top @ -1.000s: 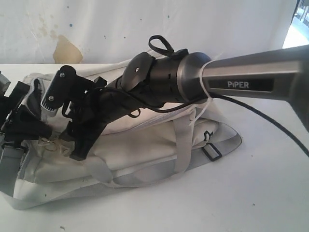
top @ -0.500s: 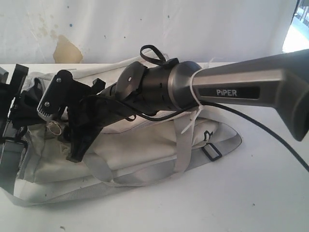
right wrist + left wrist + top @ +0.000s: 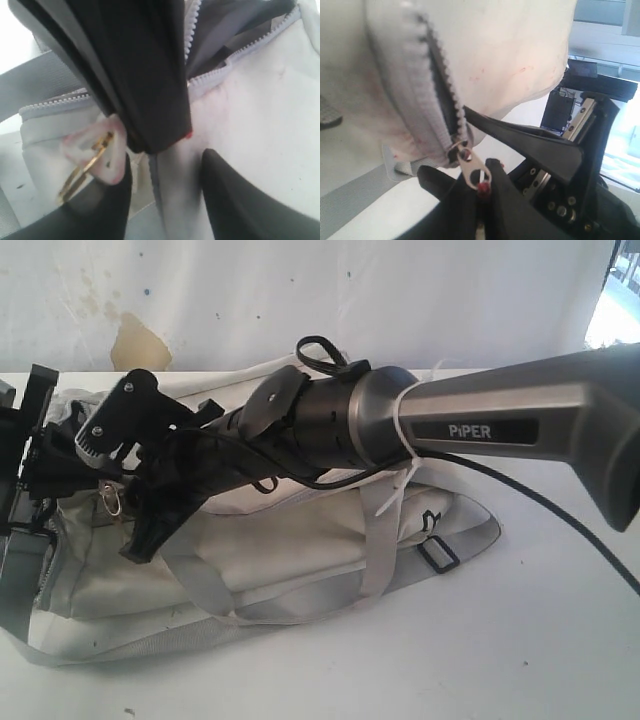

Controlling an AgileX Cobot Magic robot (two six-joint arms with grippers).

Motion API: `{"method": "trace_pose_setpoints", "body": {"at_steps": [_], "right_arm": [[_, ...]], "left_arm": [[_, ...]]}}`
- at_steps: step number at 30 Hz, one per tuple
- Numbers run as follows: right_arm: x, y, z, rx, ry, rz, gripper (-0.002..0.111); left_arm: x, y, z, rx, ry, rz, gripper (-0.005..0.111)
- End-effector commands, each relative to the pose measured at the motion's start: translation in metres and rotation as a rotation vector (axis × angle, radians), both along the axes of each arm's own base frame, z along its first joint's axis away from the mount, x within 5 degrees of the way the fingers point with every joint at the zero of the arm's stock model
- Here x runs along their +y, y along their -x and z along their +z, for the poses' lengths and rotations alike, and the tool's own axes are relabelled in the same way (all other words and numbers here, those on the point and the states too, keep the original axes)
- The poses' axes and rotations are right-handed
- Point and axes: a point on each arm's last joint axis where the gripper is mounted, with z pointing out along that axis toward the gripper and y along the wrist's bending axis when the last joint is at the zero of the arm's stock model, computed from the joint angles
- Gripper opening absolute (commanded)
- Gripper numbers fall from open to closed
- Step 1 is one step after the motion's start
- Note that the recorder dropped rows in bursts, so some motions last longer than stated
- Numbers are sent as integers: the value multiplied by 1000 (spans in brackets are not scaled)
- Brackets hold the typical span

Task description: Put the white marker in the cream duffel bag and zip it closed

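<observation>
The cream duffel bag (image 3: 300, 540) lies on its side on the white table. My left gripper (image 3: 477, 187) is shut on its metal zipper pull (image 3: 472, 170) at the end of the grey zipper (image 3: 437, 85), which gapes a little and shows dark lining. My right gripper (image 3: 167, 200) has reached across to the same end of the bag (image 3: 250, 100). It is open, with a fold of cream fabric between its fingers (image 3: 235, 200). In the exterior view the right gripper (image 3: 137, 540) hangs over the bag's left end, close beside the left gripper (image 3: 45, 475). The white marker is out of view.
A gold ring (image 3: 82, 167) hangs from a fabric tab next to my right gripper's finger. Grey webbing straps (image 3: 375, 540) and a black buckle (image 3: 438, 554) lie across the bag. The right arm (image 3: 480, 420) spans the bag's top. A white cloth backdrop (image 3: 350, 290) stands behind.
The right gripper has barely moved at the bag's end, and its jaws have narrowed. The left gripper has risen with the zipper pull, lifting that end of the bag.
</observation>
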Motion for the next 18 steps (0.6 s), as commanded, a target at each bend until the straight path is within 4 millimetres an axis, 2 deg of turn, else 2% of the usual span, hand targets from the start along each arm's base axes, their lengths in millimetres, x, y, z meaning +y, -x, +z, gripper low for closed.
{"method": "trace_pose_setpoints", "body": {"at_steps": [1,5,7,13,18], "right_arm": [[2,0,3,7,-20,-10,39],[6,5,3,17,-30,-7,39],[7,7,3,18,-29,-2,34],[9,10,2,31,-27,18,1],[9,11,1,33,-23,27,0]], "left_arm": [[0,-1,7,-12,30,19,0],[0,-1,7,-12,28,18,0],[0,-1,7,-12,28,18,0],[0,-1,7,8,34,28,0],[3,-2,8,28,52,60,0]]}}
